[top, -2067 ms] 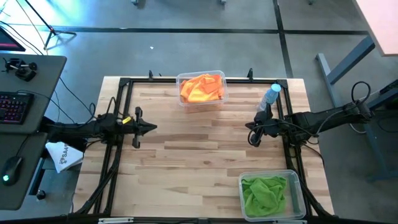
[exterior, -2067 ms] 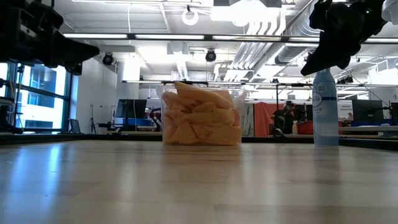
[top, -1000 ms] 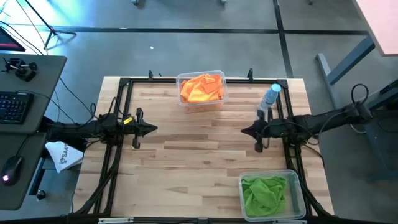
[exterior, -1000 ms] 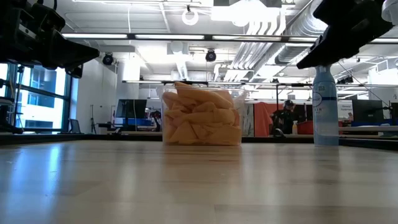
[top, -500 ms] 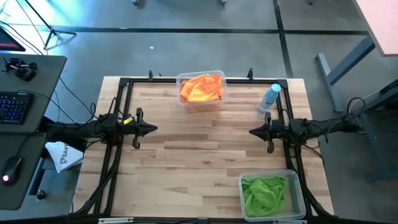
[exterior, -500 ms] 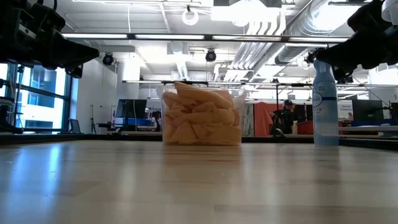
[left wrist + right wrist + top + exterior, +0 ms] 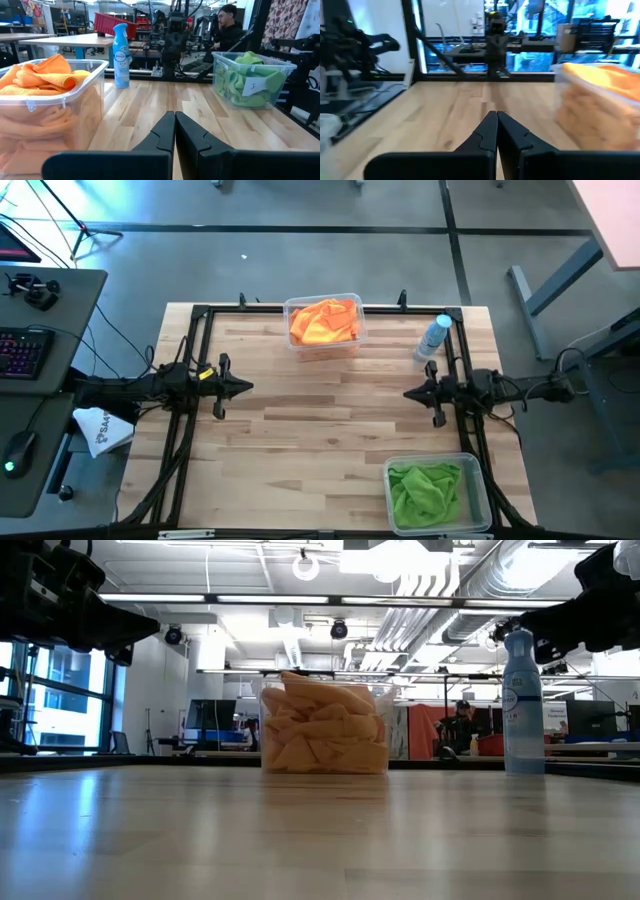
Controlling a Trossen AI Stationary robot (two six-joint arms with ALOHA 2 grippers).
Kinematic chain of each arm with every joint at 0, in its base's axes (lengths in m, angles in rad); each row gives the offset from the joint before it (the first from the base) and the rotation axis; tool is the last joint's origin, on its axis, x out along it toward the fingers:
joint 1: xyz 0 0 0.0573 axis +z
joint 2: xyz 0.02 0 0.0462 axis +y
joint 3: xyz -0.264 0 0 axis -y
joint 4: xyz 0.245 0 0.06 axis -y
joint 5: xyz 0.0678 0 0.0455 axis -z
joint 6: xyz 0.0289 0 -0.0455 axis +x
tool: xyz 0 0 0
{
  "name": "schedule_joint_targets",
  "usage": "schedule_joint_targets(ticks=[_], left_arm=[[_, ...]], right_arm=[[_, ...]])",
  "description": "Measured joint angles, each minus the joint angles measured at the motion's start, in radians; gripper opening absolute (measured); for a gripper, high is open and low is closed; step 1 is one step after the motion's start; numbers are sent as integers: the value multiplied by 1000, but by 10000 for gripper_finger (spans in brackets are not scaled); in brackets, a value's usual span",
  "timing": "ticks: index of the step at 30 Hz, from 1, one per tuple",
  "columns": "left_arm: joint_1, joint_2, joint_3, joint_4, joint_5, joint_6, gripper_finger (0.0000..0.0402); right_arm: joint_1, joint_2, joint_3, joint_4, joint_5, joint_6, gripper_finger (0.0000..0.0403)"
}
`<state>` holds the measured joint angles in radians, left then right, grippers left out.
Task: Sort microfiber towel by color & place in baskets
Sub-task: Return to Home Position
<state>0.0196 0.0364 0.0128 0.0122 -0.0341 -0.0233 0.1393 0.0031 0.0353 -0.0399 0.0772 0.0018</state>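
Observation:
Orange microfiber towels (image 7: 324, 322) fill a clear basket (image 7: 353, 302) at the table's far edge; it also shows in the low view (image 7: 322, 730) and the left wrist view (image 7: 42, 80). Green towels (image 7: 427, 492) lie in a second clear basket (image 7: 478, 480) at the near right corner, which shows in the left wrist view (image 7: 252, 77) too. My left gripper (image 7: 248, 387) hovers shut at the table's left side, pointing level toward the right. My right gripper (image 7: 407, 393) hovers shut at the right side, pointing level toward the left. Neither holds anything.
A spray bottle with a blue cap (image 7: 434, 337) stands at the far right, just beyond my right arm. A black frame (image 7: 200, 315) runs around the table's edges. A person (image 7: 227, 25) sits in the room behind. The wooden middle (image 7: 320, 420) lies between the grippers.
My right gripper has drawn back toward the table's right edge, levelling out from a tilted pose; it stays shut. My left arm has kept still. The towels and baskets have not moved.

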Motion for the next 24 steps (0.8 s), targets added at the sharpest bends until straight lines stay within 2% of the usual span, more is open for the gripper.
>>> schedule_joint_targets(ticks=[3,10,20,24], left_arm=[[0,0,0,1,0,0,1],[0,0,0,1,0,0,1],[0,0,0,1,0,0,1],[0,0,0,1,0,0,1]], right_arm=[[-40,-2,0,-1,-11,-34,0],[-121,-2,0,-9,-113,-47,0],[-140,-1,0,-10,-102,-46,0],[-140,1,0,-7,-44,-46,0]])
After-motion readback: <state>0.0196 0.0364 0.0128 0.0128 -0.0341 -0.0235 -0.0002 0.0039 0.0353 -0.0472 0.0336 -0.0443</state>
